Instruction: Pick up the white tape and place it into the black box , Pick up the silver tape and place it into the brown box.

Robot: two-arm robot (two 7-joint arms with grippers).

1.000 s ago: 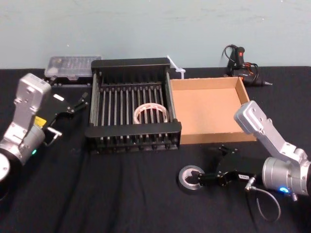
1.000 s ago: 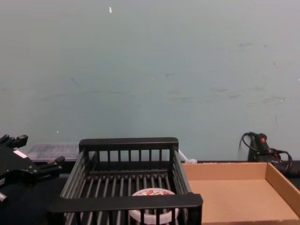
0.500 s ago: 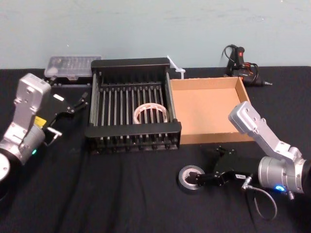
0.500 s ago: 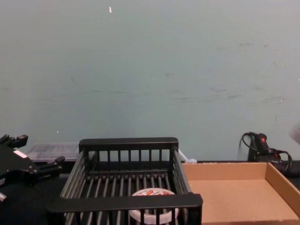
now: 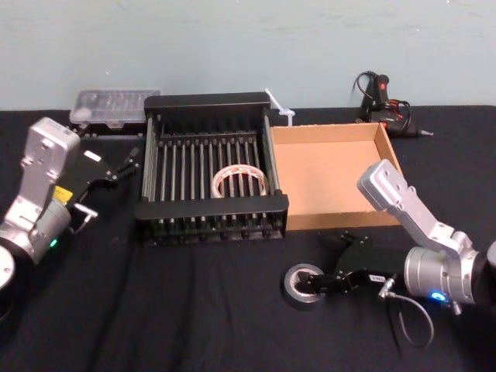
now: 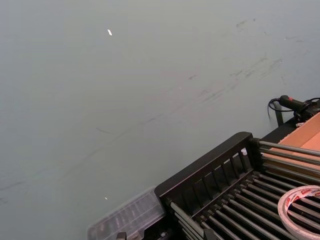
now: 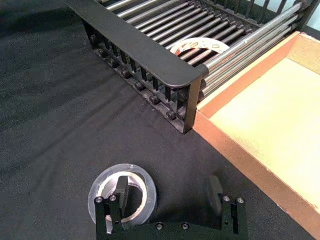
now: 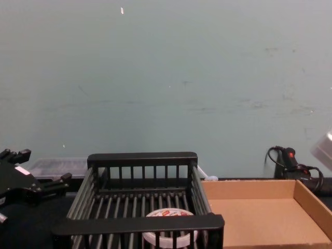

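Observation:
The silver tape (image 5: 297,285) (image 7: 102,192) lies flat on the black cloth in front of the brown box (image 5: 333,221) (image 7: 250,160) (image 8: 249,182). My right gripper (image 5: 322,267) (image 7: 167,192) is open and low over the roll. One finger sits over its centre hole and the other stands outside, so the roll's wall lies between them untouched. The white tape (image 5: 241,180) (image 7: 200,46) (image 8: 168,213) (image 6: 302,202) rests on the bars inside the black box (image 5: 213,208) (image 7: 140,52) (image 8: 137,224) (image 6: 205,170). My left gripper (image 5: 124,164) (image 8: 41,166) hangs open and empty left of the black box.
A clear plastic case (image 5: 116,105) sits at the back left behind the black box. A black glue gun with its cord (image 5: 380,97) (image 8: 290,158) lies at the back right. Bare black cloth stretches along the front of the table.
My right arm has shifted left and settled lower, bringing the gripper closer around the silver tape's wall. The tape, the boxes and the left arm have not moved.

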